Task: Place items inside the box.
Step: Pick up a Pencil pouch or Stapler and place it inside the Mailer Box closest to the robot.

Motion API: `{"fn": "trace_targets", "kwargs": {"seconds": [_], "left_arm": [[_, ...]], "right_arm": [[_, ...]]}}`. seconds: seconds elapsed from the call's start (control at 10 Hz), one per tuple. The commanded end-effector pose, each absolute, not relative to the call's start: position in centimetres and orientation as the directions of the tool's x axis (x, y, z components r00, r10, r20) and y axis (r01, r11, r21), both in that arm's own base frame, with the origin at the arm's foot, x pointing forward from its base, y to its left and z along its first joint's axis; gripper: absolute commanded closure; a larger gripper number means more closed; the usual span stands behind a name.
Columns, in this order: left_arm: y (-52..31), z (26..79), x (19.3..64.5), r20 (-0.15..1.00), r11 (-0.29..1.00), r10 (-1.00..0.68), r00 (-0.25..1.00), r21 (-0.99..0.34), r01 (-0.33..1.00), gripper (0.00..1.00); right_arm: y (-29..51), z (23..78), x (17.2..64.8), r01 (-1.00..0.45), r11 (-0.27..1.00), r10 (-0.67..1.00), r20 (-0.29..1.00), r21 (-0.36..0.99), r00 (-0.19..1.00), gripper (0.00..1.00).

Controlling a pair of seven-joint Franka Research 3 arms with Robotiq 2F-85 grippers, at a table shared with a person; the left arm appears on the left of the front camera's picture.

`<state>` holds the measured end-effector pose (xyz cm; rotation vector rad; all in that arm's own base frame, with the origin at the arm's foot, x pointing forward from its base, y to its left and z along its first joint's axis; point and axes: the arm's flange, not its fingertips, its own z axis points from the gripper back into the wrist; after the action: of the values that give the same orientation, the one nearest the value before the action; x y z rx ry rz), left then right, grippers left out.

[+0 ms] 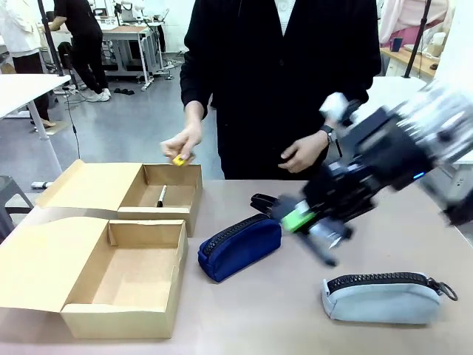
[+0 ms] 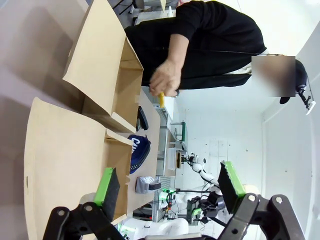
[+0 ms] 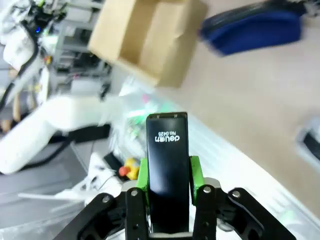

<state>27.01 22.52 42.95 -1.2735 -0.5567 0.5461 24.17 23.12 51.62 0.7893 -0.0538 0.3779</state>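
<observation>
1 item is off the table: the black stapler (image 3: 167,145), clamped lengthwise between the green pads of the right gripper (image 3: 168,175), whose jaws are narrowed onto its sides. In the front view it sits near the far end of the navy blue zip pouch (image 1: 240,246), well right of the 2 open cardboard boxes.

The step in hand looks like the carry. Next the arm must swing left past the pouch to the larger-looking nearer box (image 1: 118,322), whose floor is bare, and lower before letting go. The farther box (image 1: 155,216) holds the black marker pen (image 1: 161,196). A person's hand (image 1: 182,144) holds the yellow utility knife (image 1: 179,160) above it.

The right arm reaches in slanted and blurred. The left gripper (image 2: 169,187) stands wide, holding nothing.
</observation>
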Motion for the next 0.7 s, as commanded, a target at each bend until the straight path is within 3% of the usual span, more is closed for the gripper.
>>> {"fn": "trace_targets", "kwargs": {"seconds": [0.0, 0.1, 0.4, 0.6], "left_arm": [[22.5, 42.9, 26.9, 0.105, 0.208, 0.653, 0.750, -0.977, -0.044, 0.00], [22.5, 42.9, 26.9, 0.105, 0.208, 0.653, 0.750, -0.977, -0.044, 0.00], [22.5, 42.9, 26.9, 0.105, 0.208, 0.653, 0.750, -0.977, -0.044, 0.00], [22.5, 42.9, 26.9, 0.105, 0.208, 0.653, 0.750, -0.977, -0.044, 0.00]], "right_arm": [[25.1, 46.4, 23.4, -0.364, 0.611, 0.240, 0.274, 0.703, 0.931, 0.64], [23.1, 51.6, 24.2, -0.351, 0.641, 0.311, 0.187, 0.682, 0.932, 0.64], [23.1, 51.6, 24.2, -0.351, 0.641, 0.311, 0.187, 0.682, 0.932, 0.64], [27.2, 50.9, 24.4, -0.314, 0.606, 0.273, 0.180, 0.731, 0.945, 0.64]]}}
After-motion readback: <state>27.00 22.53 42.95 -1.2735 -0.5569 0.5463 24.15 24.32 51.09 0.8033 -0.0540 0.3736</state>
